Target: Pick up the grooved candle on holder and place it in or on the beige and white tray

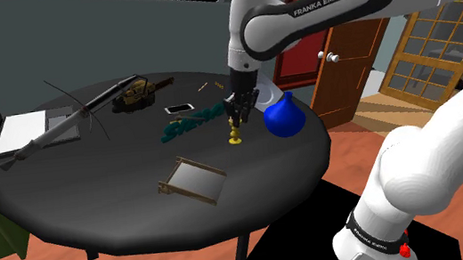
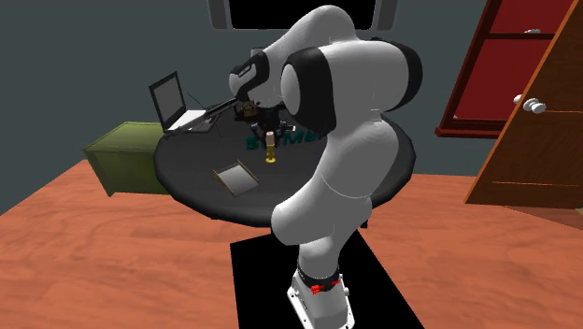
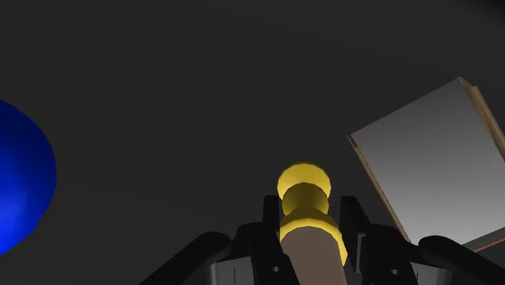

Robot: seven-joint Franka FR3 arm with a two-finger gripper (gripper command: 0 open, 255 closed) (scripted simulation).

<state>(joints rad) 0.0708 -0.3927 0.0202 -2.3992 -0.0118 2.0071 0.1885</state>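
**A:** How much room is there around the flat tray, the one with the pale floor and brown wooden rim?

**B:** It lies close to the edge of the round black table, with bare tabletop on every side of it. An open strip of dark surface runs from the tray to the pale brown candle on its yellow knobbed holder. The candle stands near the tray, further in from the table's edge.

**A:** Anything crowding it?

**B:** A glossy blue round vase sits just beside the candle, on the side away from the tray. A long teal object also lies beyond the candle from the tray.

**A:** And the jaws?

**B:** The black gripper has them narrowed onto the candle. Its fingers press one against each flank, pinching it. Whether the holder's foot is off the table I cannot tell.

**A:** The arm?

**B:** It arches over the table with the hand pointing straight down above the candle, off to one side of the tray.
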